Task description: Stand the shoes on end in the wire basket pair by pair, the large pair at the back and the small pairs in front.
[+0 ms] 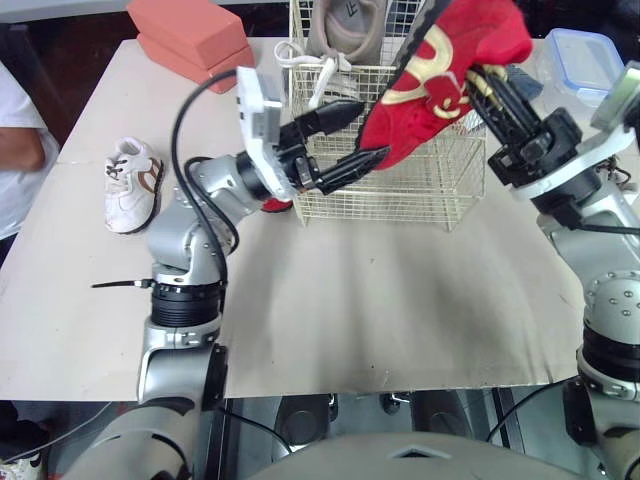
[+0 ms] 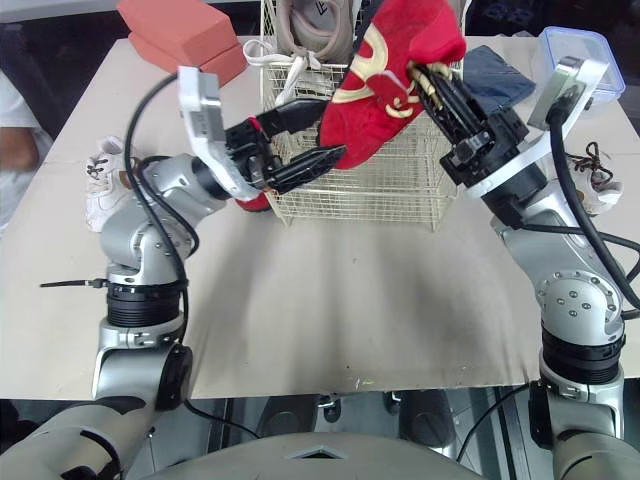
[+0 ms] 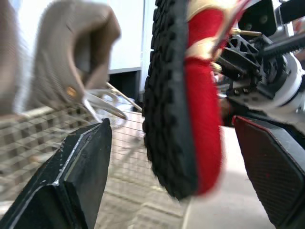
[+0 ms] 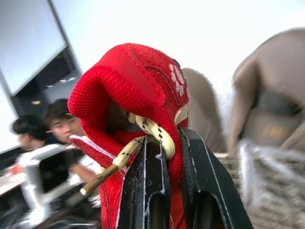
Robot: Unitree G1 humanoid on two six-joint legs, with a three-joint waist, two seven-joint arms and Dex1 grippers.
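My right gripper is shut on the collar of a red shoe with yellow laces, holding it above the wire basket at the back of the table. The shoe's black sole faces my left gripper. That gripper is open, with one finger on each side of the shoe's lower end. Large taupe shoes stand on end at the back of the basket. A small white shoe lies on the table to the left. Another red shoe peeks out under my left arm beside the basket.
Pink blocks are stacked at the back left. At the back right stands a plastic box, with a dark blue cloth beside it. A laced shoe lies behind my right arm. A person's white sleeve is at the left edge.
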